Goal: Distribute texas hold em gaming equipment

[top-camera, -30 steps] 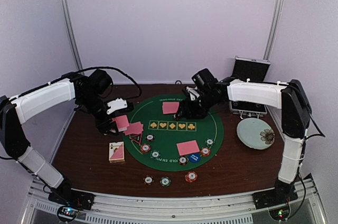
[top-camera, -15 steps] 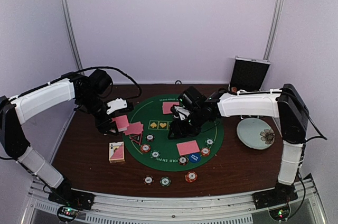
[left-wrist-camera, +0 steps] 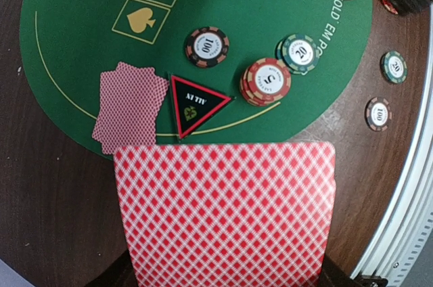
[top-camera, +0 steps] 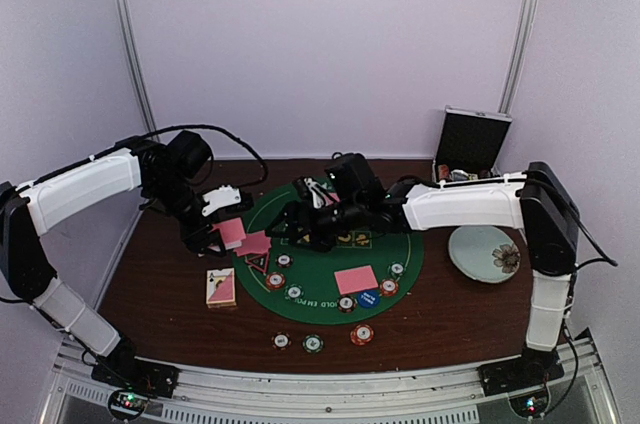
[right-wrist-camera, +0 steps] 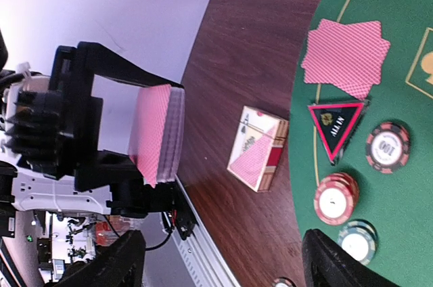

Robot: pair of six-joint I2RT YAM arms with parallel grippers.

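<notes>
The left tool (top-camera: 216,228) is clamped on the deck of cards (left-wrist-camera: 223,212), holding it above the bench (left-wrist-camera: 40,185) at the rim of the green mat (left-wrist-camera: 237,3). Just ahead of it lie two dealt cards (left-wrist-camera: 128,107) (overlapping, face down). A triangular marker (left-wrist-camera: 195,103) sits beside them and a stack of red chips (left-wrist-camera: 266,80) further right. The right tool (right-wrist-camera: 230,260), its fingers apart and empty, faces the deck from across the mat, seemingly not yet touching it. Cards are light, thin, slick and bendy. The top one should slide off easily, so pinch it gently at an exposed short edge.
</notes>
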